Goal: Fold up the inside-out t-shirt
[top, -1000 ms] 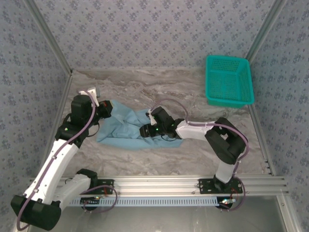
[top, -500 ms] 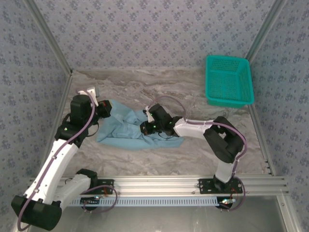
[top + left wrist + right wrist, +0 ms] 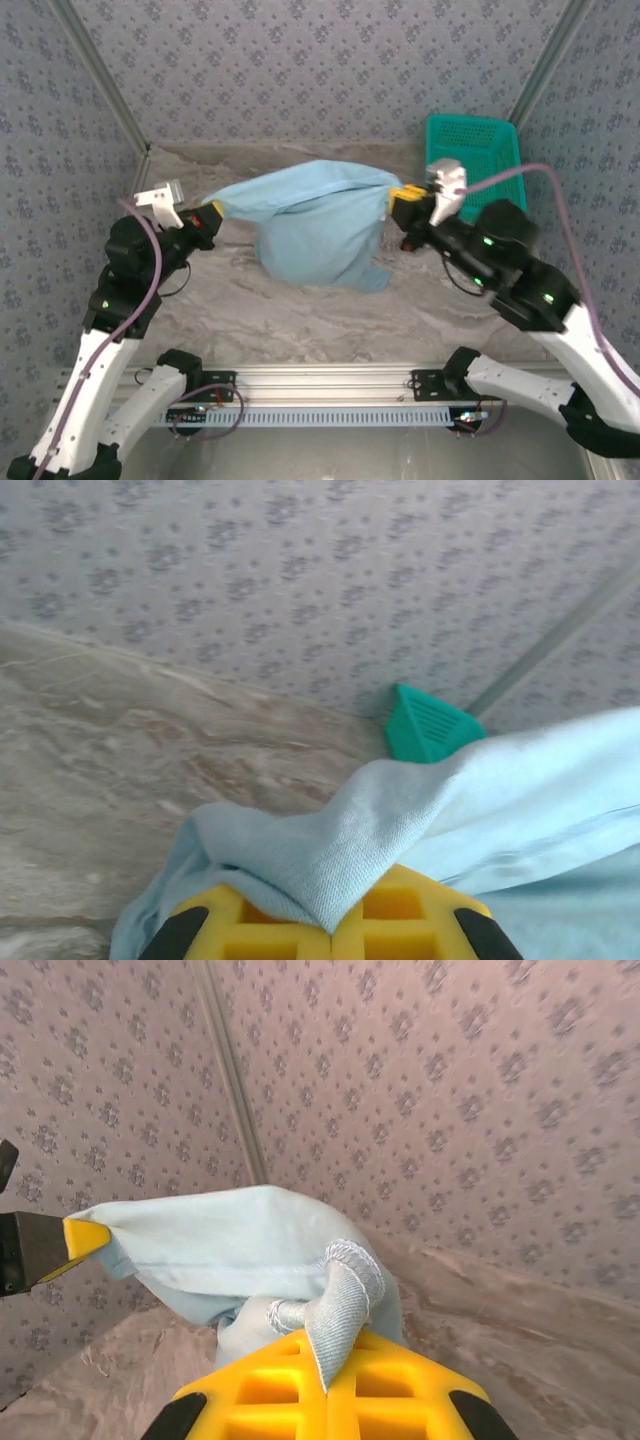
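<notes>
Yellow-padded jaws of the left gripper [image 3: 208,214] and right gripper [image 3: 402,203] each clamp an edge of the inside-out t-shirt [image 3: 318,228], hung taut between them from nine to three o'clock over the marble table [image 3: 300,315]. Judged a spreading step; next, lay it flat for folding.

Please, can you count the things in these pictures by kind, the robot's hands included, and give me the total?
light-blue t-shirt: 1
teal mesh basket: 1
robot hands, the left hand and the right hand, each shut on the t-shirt: 2
Total: 4
</notes>
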### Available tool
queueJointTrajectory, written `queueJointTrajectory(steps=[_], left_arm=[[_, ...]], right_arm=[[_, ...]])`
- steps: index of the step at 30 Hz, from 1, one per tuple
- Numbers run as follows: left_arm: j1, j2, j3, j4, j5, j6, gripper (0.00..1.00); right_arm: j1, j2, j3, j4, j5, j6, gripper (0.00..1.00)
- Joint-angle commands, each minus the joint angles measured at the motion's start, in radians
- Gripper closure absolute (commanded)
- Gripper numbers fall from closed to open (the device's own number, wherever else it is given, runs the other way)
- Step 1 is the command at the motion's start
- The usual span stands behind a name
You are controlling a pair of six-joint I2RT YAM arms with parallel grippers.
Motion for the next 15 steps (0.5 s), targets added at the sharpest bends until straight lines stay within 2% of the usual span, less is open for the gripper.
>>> queueJointTrajectory(steps=[1, 4, 6, 8, 9, 11, 13, 15], left_arm=[[-0.044, -0.045, -0.005, -0.046, 0.006, 0.014, 1.00], [-0.050, -0.018, -0.019, -0.034, -0.075, 0.019, 1.00], [-0.050, 0.062, -0.009, 0.034, -0.146, 0.013, 1.00], [-0.035, 0.187, 0.060, 0.099, -0.217, 0.041, 1.00], [-0.009, 0.267, 0.124, 0.126, -0.241, 0.055, 1.00], [0.066, 0.404, 0.274, 0.182, -0.206, 0.067, 1.00], [0.130, 0.520, 0.490, 0.195, -0.170, 0.082, 1.00], [0.143, 0.587, 0.681, 0.212, -0.177, 0.137, 1.00]], right_arm=[[0.013, -0.016, -0.071, -0.243, 0.129, -0.063, 1.00], [-0.030, -0.010, -0.103, -0.184, 0.189, -0.086, 1.00], [-0.123, 0.057, -0.093, -0.110, 0.199, -0.108, 1.00], [-0.277, 0.158, -0.036, -0.008, 0.116, -0.103, 1.00], [-0.380, 0.236, 0.024, 0.062, 0.050, -0.091, 1.00], [-0.487, 0.358, 0.168, 0.153, -0.028, -0.082, 1.00], [-0.533, 0.479, 0.392, 0.196, -0.056, -0.097, 1.00], [-0.536, 0.559, 0.600, 0.230, -0.067, -0.120, 1.00]])
